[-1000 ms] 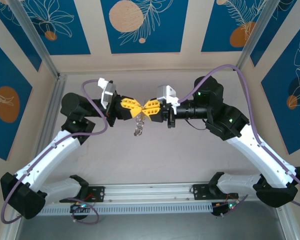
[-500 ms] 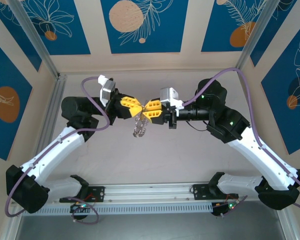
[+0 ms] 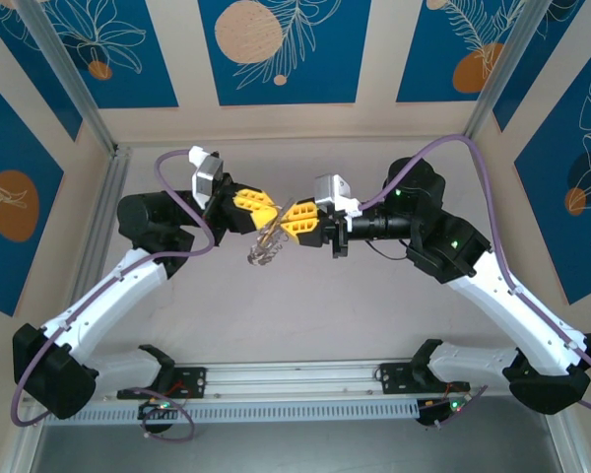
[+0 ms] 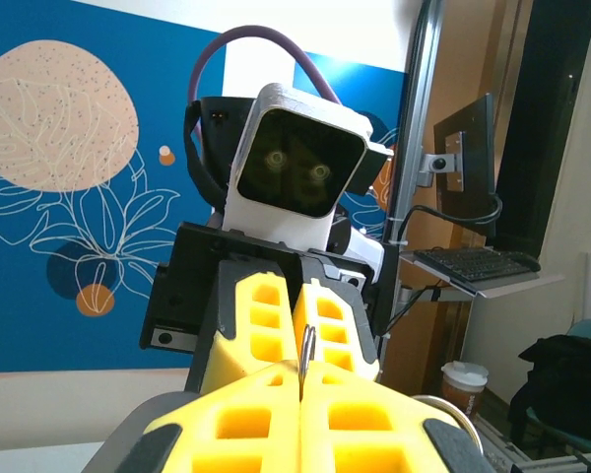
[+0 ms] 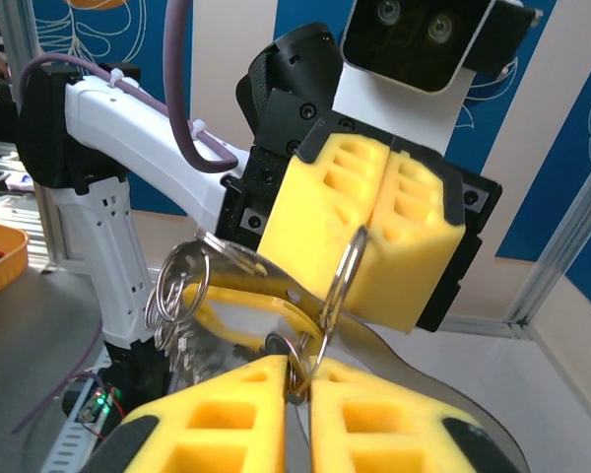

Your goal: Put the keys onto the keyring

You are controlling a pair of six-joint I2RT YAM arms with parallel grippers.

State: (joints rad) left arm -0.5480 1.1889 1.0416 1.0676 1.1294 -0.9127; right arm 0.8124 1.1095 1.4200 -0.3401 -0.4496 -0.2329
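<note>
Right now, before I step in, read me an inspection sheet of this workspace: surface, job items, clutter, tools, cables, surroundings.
surface: pale table, bare where visible.
job's things: thin grey metal hoop held in the air between the two tools; bunch of small silvery keys hanging from it.
clutter: nothing seen.
tools: left tool shut on the hoop; right tool shut on the hoop, the two tip to tip.
cables: purple cable loops off each arm, apart from the hoop.
surroundings: blue floral wall panels; aluminium frame posts.
</note>
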